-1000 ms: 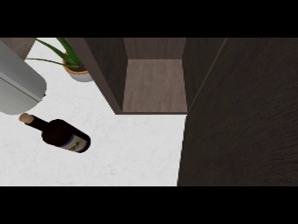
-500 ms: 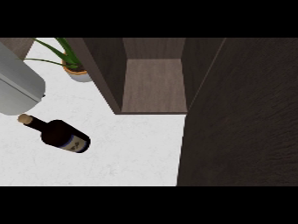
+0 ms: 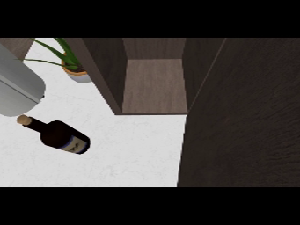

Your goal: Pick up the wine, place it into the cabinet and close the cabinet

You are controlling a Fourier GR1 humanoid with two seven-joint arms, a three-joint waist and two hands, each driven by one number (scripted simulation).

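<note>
A dark wine bottle with a cork top and a blue label stands on the white counter at the left, seen from above. The cabinet stands open at the top middle, its brown inner floor bare. Its dark door swings out toward me and fills the right side. A grey object fills the upper left corner, just above the bottle's cork. Neither hand shows in this view.
A potted green plant in a pale pot sits left of the cabinet's side wall. White counter lies between the bottle and the open door.
</note>
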